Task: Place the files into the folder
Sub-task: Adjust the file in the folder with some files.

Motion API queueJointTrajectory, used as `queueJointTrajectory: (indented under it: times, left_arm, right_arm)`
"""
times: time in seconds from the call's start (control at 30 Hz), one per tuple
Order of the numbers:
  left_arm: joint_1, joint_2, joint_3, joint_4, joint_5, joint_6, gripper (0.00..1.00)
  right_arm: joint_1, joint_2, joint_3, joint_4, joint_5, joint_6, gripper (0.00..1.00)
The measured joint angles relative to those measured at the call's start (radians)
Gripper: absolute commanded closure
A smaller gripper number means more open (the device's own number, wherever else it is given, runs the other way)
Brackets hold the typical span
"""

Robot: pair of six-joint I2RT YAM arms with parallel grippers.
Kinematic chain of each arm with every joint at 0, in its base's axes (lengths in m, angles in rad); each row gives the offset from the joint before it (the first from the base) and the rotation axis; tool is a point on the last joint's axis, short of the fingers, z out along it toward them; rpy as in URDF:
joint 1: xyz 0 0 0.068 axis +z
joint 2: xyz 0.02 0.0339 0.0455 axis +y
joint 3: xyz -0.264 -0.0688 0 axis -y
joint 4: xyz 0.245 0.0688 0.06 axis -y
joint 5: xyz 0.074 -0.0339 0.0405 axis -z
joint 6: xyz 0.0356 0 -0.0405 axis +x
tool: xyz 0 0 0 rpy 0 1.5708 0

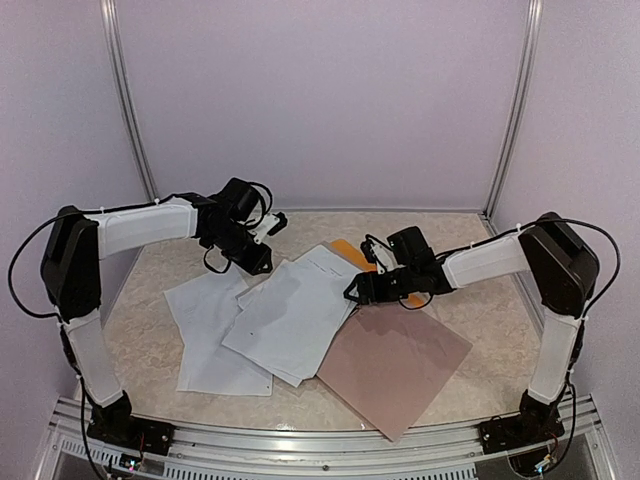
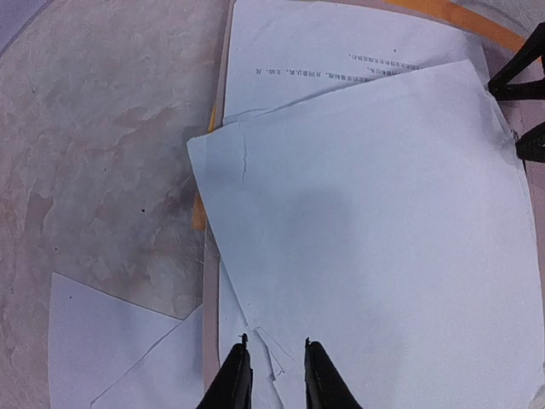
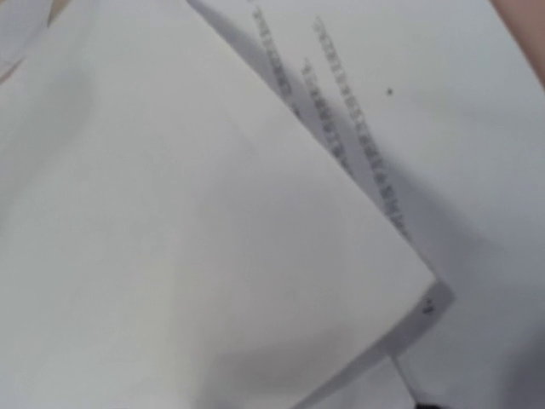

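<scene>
looked like the sorting step: left gripper barely parted and empty, right gripper gaping at the files, which probably needed squaring onto the half-buried folder next.

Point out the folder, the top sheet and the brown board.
folder [image 1: 344, 249]: top view, orange corner beyond the sheets
top sheet [image 2: 375, 230]: left wrist view, blank middle
brown board [image 1: 395, 365]: top view, bare middle

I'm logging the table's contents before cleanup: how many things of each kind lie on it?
White printed paper sheets: at least 5, overlapping
Orange-yellow flat folder: 1, mostly covered
Pinkish-brown flat board: 1
Total: at least 7
</scene>
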Motion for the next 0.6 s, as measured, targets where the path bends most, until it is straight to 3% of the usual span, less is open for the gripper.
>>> queueJointTrajectory:
  times: [0.2,0.6]
  left_arm:
    - [-0.003,-0.059,-0.054,0.063,-0.032,-0.050,0.70]
    - [-0.003,-0.075,-0.075,0.101,-0.063,-0.099,0.67]
  right_arm:
    - [0.000,0.007,0.000,0.014,0.006,0.009,0.30]
    - [-0.002,0.007,-0.009,0.044,0.055,0.030,0.29]
